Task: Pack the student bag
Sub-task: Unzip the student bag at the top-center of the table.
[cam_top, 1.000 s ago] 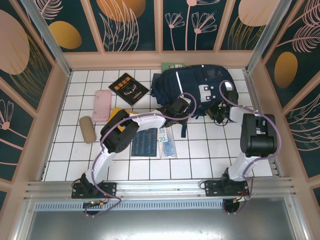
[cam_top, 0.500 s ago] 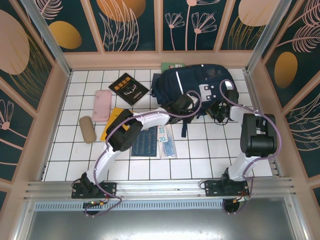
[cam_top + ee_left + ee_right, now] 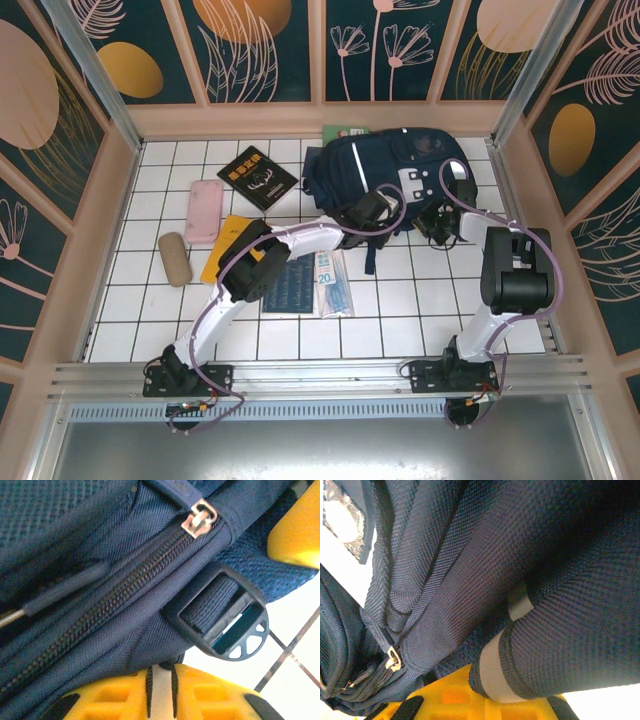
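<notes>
My left gripper [image 3: 368, 211] sits against the near edge of the large dark navy fabric backpack [image 3: 350, 165]. Its yellow fingers [image 3: 200, 700] flank a zipped seam and a black plastic strap buckle [image 3: 222, 620]; I can't tell whether they're clamped on anything. My right gripper [image 3: 440, 222] is closed tight at the bag's near right corner, with navy fabric lying against it. The backpack lies at the far right of the white tiled table [image 3: 400, 300]. Left of it are a black book [image 3: 257, 177] and a pink flat case [image 3: 204, 210].
</notes>
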